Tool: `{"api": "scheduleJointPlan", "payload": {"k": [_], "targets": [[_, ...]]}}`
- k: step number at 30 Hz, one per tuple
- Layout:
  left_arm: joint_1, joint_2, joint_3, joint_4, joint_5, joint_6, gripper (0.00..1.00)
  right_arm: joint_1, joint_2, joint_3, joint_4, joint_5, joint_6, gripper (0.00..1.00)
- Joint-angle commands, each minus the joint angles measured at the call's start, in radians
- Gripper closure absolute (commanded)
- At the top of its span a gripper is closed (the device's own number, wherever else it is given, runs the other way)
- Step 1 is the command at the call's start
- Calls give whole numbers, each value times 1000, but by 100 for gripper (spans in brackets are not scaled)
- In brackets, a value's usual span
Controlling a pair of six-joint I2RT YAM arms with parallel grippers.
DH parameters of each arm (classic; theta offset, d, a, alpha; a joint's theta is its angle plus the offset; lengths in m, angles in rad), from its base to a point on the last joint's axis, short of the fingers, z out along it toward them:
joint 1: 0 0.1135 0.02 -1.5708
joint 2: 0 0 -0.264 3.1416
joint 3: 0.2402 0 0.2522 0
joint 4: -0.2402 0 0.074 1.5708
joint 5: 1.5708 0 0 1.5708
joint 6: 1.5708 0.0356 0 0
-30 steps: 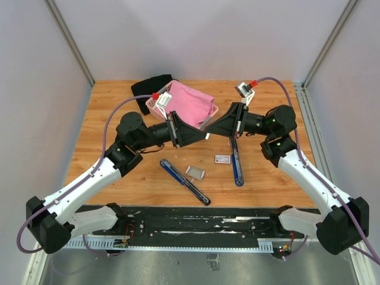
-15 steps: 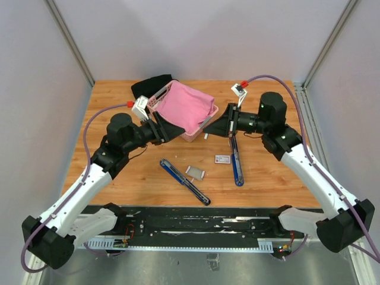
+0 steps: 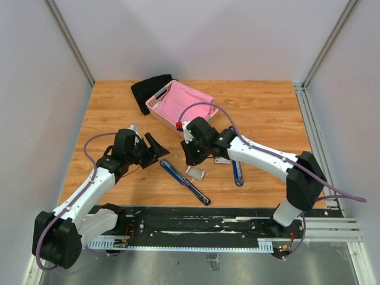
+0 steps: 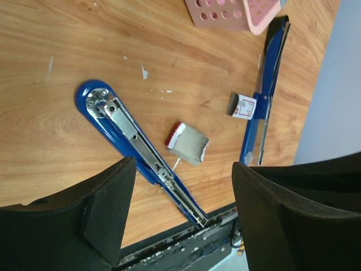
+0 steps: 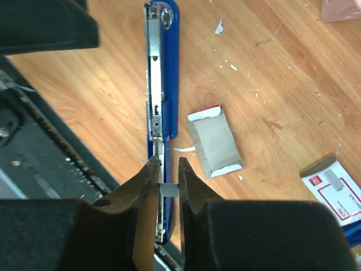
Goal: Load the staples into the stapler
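Wooden counter (image 3: 267,113): your right jaws pinch a strip of staples (image 5: 168,190) over the blue stapler (image 5: 161,84); your left jaws gape empty.

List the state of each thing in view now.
left gripper: open, empty.
right gripper: shut on staple strip, over stapler.
stapler: open, channel exposed.
staples block: loose on table, untouched.
white carton: flat beside second blue bar.
basket: holds pink cloth.

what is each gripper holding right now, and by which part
The right gripper pinches a small silvery-grey strip of staples across its width, between its jaws. The left gripper stands open, holding nothing.
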Motion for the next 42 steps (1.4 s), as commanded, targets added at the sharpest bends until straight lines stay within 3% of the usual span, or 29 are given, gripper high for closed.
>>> {"api": "scheduleJointPlan", "payload": {"k": [1, 13, 42], "targets": [[13, -54, -27, -8, -61, 1, 27, 63, 94, 48, 54, 152, -62, 90], [28, -137, -101, -45, -99, -20, 27, 132, 285, 128, 184, 193, -115, 90], [35, -106, -102, -42, -90, 2, 27, 148, 367, 158, 232, 108, -91, 90]]}}
